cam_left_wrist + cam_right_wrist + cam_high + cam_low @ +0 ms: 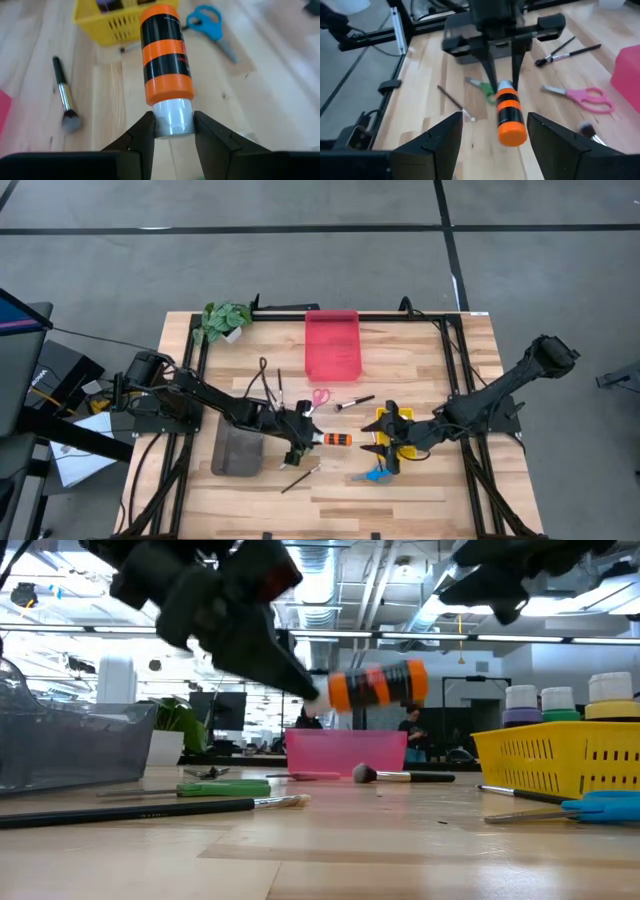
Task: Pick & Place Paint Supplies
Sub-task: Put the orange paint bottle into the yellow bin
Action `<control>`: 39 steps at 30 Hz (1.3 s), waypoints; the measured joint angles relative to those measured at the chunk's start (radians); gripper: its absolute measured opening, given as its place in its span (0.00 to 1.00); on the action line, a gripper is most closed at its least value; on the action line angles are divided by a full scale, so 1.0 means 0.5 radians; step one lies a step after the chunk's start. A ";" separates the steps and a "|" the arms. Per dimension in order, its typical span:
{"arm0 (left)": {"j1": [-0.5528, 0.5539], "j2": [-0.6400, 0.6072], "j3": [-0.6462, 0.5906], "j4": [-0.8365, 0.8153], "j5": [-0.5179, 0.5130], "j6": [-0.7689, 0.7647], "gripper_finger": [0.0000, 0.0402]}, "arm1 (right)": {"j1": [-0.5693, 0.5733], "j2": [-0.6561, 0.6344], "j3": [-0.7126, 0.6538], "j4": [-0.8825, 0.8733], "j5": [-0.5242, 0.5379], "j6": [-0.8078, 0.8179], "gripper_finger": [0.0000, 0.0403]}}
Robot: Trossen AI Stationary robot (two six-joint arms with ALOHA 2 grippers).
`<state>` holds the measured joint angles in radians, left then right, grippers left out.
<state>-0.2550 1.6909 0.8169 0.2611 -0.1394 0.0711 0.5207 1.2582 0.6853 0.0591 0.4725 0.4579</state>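
An orange paint bottle (338, 439) with black bands hangs in the air over the table's middle, its white cap end in my left gripper (172, 134). In the low view the bottle (378, 685) is well above the wood. My right gripper (495, 142) stands open just right of the bottle's orange base (512, 134), which points into the gap between its fingers without touching them. Below that gripper a yellow basket (560, 755) rests on the table. My left gripper pinches the bottle's white cap (172, 119) between its two fingers, one on each side. The fingers come from the table's left, slanting a little downward, in line with the bottle. The bottle sticks out beyond them nearly level and lifted clear of the table.
Blue scissors (375, 475), pink scissors (318, 398), green scissors (485, 89) and brushes (353, 402) (300, 478) lie around the middle. A red tray (333, 345) stands at the far side, a grey tray (238, 450) under the left arm, a potted plant (225, 320) far left.
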 joint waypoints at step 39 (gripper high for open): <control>0.002 -0.373 0.001 0.099 -0.105 0.049 0.26 | -0.236 0.308 0.086 0.355 -0.379 -0.298 0.03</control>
<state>-0.2543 1.5043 0.8173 0.3105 -0.1919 0.0955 0.4028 1.4120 0.7284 0.2365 0.2831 0.3090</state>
